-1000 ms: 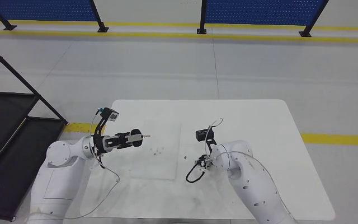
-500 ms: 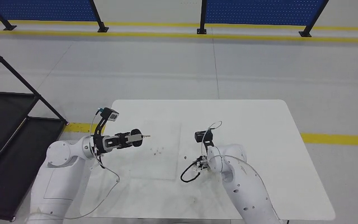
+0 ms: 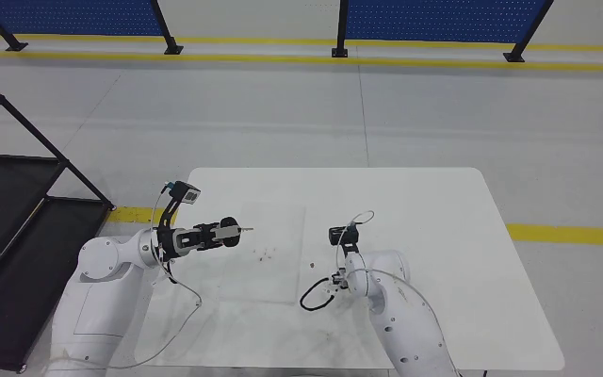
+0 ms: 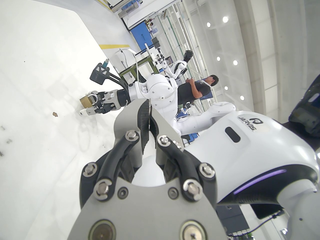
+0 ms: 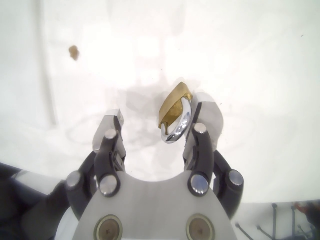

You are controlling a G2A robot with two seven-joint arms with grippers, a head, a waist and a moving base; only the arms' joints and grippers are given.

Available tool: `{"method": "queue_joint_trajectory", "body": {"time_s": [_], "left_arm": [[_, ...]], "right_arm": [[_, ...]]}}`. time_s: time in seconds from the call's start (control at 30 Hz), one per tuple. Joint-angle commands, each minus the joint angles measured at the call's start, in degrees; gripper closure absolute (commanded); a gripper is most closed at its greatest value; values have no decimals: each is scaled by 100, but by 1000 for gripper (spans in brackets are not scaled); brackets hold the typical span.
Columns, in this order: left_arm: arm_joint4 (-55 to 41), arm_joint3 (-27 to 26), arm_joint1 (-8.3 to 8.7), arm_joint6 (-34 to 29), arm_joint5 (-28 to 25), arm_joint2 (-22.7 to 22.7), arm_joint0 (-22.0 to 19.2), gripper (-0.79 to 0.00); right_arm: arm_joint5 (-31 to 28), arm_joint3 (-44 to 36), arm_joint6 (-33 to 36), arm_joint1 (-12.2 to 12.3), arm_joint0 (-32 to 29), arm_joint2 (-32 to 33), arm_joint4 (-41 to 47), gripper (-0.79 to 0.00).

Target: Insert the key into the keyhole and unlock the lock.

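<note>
Sliding toward the lower left of the top view, the right gripper (image 5: 160, 112) now has its fingers wide open around the brass padlock (image 5: 174, 106). The padlock sits on the white table (image 3: 424, 207), right beside one finger, not squeezed yet. At the left of the top view, the left gripper (image 4: 148, 107) has not moved. It pinches the key (image 3: 243, 228) tight, well apart from the padlock. I think grabbing the padlock comes next.
</note>
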Motion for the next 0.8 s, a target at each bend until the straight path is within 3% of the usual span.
{"method": "queue_joint_trajectory", "body": {"time_s": [0.0,0.2,0.43,0.57,0.77], "left_arm": [[0,0,0,0,0,0,0,0],[0,0,0,0,0,0,0,0],[0,0,0,0,0,0,0,0],[0,0,0,0,0,0,0,0],[0,0,0,0,0,0,0,0]], "right_arm": [[0,18,0,-33,1,20,-29,-360],[0,16,0,-124,-35,82,-161,-320],[-1,65,0,-208,-52,129,-325,-203],[-1,109,0,-253,-47,144,-397,0],[-1,-35,0,-305,-84,189,-439,0]]}}
